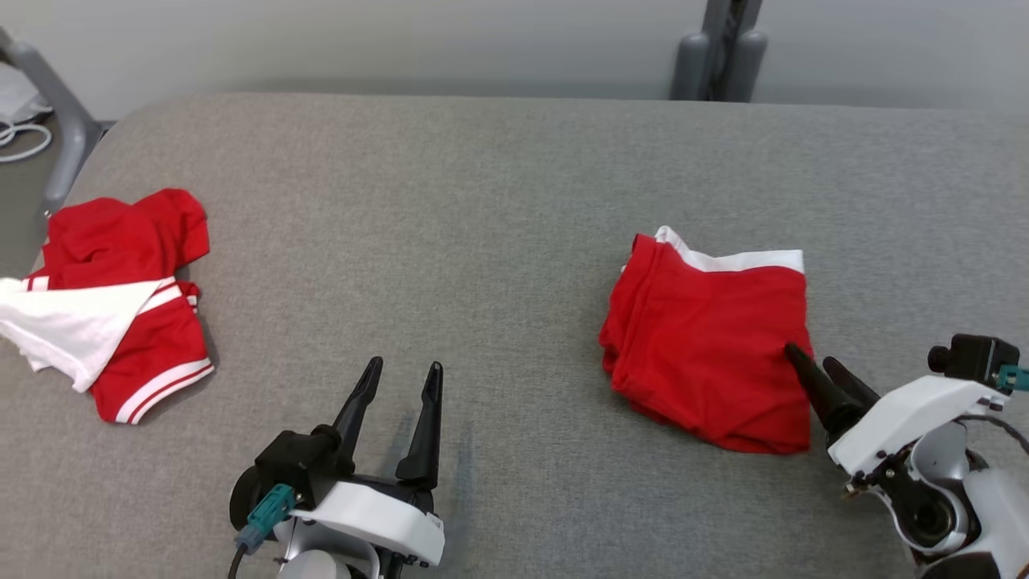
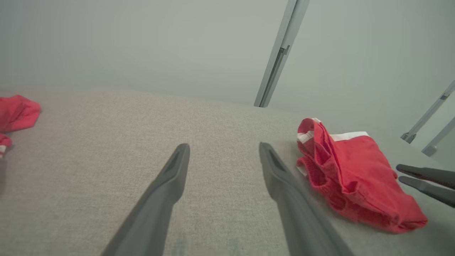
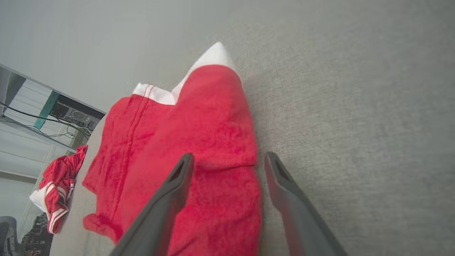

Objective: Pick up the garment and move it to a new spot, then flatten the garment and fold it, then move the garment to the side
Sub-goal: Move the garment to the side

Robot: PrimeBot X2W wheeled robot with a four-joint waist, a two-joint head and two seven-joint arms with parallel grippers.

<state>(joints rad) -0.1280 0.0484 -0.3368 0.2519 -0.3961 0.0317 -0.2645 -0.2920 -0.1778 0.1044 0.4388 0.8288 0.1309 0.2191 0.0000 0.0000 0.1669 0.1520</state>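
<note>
Left gripper [image 1: 404,366] sits at the lower left of the head view, its two long dark fingers spread apart and grasping nothing, pointing away from the robot over bare surface. At the lower right, the right gripper [image 1: 809,355] is likewise spread wide and holds nothing; its tips reach the near right edge of the folded garment [image 1: 707,346]. In the right wrist view one finger lies over the red cloth and the other over the bare surface just beside it, though whether they touch cannot be told. A broad table [image 1: 482,201] covered in grey fabric spans the scene, with a pale wall behind it. The folded garment, red with a white band along its far edge, lies in a rough square on the right half of the table. Well apart, at the table's far left edge, a second garment [image 1: 120,289], red and white with striped trim, lies crumpled. Beyond the far edge stands a grey post [image 1: 719,48], and a pale cable [image 1: 20,141] loops at the upper left.
</note>
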